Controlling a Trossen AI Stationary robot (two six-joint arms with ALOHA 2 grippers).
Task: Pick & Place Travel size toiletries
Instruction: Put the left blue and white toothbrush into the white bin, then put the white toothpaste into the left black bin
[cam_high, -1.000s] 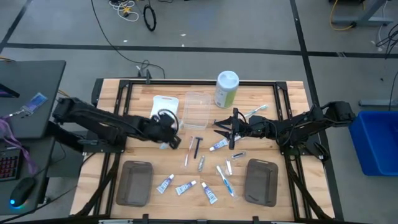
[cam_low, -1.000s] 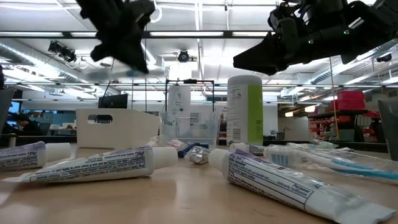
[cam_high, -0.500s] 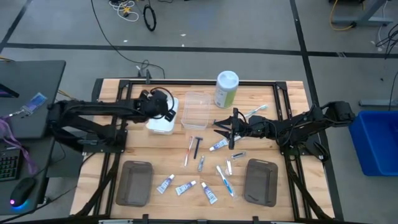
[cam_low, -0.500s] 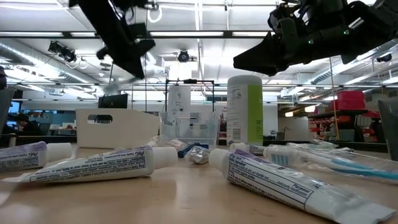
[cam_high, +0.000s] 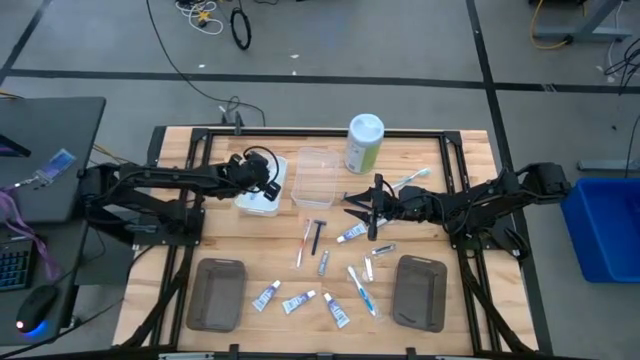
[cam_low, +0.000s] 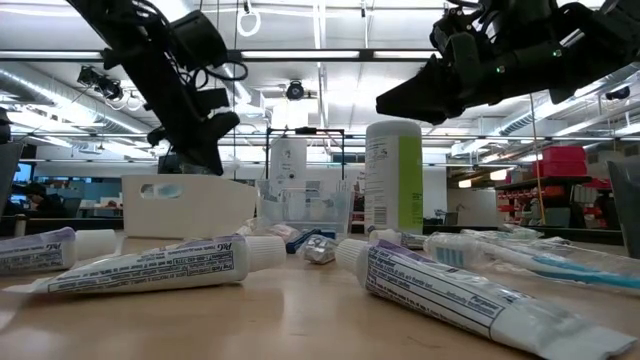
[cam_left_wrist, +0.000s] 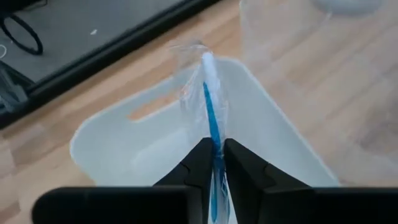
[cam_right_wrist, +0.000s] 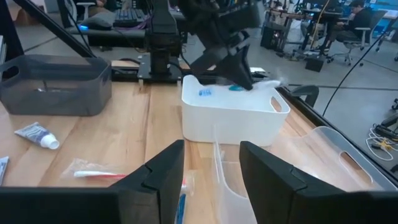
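Observation:
My left gripper (cam_high: 262, 178) hangs over the white tray (cam_high: 250, 200) at the table's far left and is shut on a blue-and-white toothbrush in a clear wrapper (cam_left_wrist: 210, 106). In the low view, this gripper (cam_low: 200, 150) stands just above the tray's rim (cam_low: 185, 182). My right gripper (cam_high: 360, 207) hovers open right of the table's middle, above a small tube (cam_high: 350, 233). Other tubes (cam_high: 298, 301), toothbrushes (cam_high: 303, 243) and a dark razor (cam_high: 318, 236) lie flat on the wood. My left gripper pinches the wrapped toothbrush's handle (cam_left_wrist: 214, 146) between its two fingers (cam_left_wrist: 200, 163). The fingers lie along the brush and slant down from above. The brush and its wrapper stick out past the fingertips, lifted clear over the inside of the white tray (cam_left_wrist: 149, 143).
A clear tray (cam_high: 318, 178) stands right of the white tray. The tall green-and-white canister (cam_high: 364, 143) stands to the right of it. Two grey trays (cam_high: 218, 293) (cam_high: 420, 292) sit near the front edge, with scattered toiletries between them. One toothbrush (cam_high: 412, 180) lies near the canister.
My left gripper, still shut on the toothbrush, has swung from the table's middle toward the far left and come over the white tray. It has then dropped down close to the tray's rim. The right arm has kept still.

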